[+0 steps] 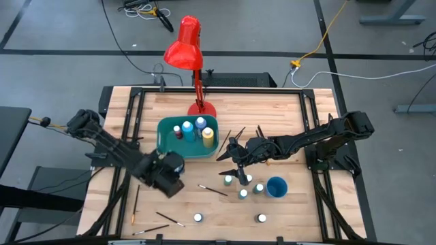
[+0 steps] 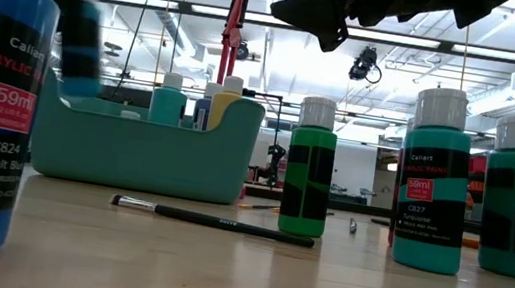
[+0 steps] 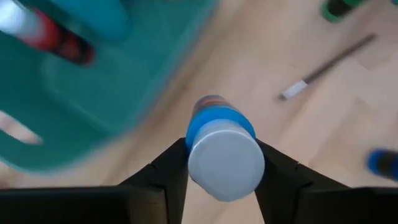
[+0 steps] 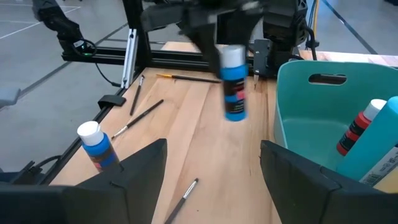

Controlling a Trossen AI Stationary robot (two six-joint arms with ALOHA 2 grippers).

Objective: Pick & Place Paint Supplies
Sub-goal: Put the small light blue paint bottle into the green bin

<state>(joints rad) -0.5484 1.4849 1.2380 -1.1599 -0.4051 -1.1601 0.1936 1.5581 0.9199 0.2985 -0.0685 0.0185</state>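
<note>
My left gripper (image 1: 170, 178) is shut on a blue paint bottle (image 4: 234, 93) with a white cap, above the table by the near left corner of the teal bin (image 1: 165, 144). The bin holds several bottles (image 1: 193, 129). My right gripper (image 4: 214, 180) stands open over the table right of the bin, with nothing between its fingers. Several more bottles stand on their bases on the wood, among them a green one (image 2: 310, 167), a teal one (image 2: 432, 179) and a blue one (image 4: 96, 146). Thin dark paintbrushes (image 1: 212, 190) lie flat on the table. My left gripper pinches the blue bottle at its white-capped top end (image 3: 225, 163), one finger (image 3: 169, 173) on either side. The fingers come from above, slanting down. The bottle hangs below them, roughly upright, lifted clear of the table.
A red desk lamp (image 1: 185, 44) stands behind the bin. A small round blue cup (image 1: 276, 186) sits near the right-hand group of bottles. Brushes (image 1: 170, 219) lie near the front edge and along the left side (image 1: 136, 201). Black frame rails border the table.
</note>
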